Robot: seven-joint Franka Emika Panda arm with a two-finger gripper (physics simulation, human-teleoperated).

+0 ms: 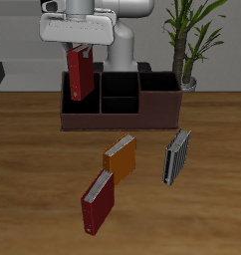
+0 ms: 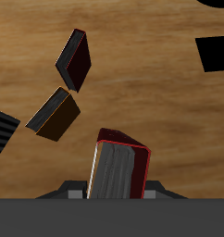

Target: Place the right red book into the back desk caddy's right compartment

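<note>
Evenly and softly lit; rendered coarse and low in resolution. Cast faint shadows on the surface (image 1: 33, 149) toward six o'clock. Showed no glare or blur.

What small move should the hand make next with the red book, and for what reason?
Probably a slow, straight descent. In the exterior view the hand holds the right red book upright, with its lower end already at the rim of the back desk caddy, above the left compartment. The book is not yet resting inside, so lowering should come before opening the fingers.
</note>
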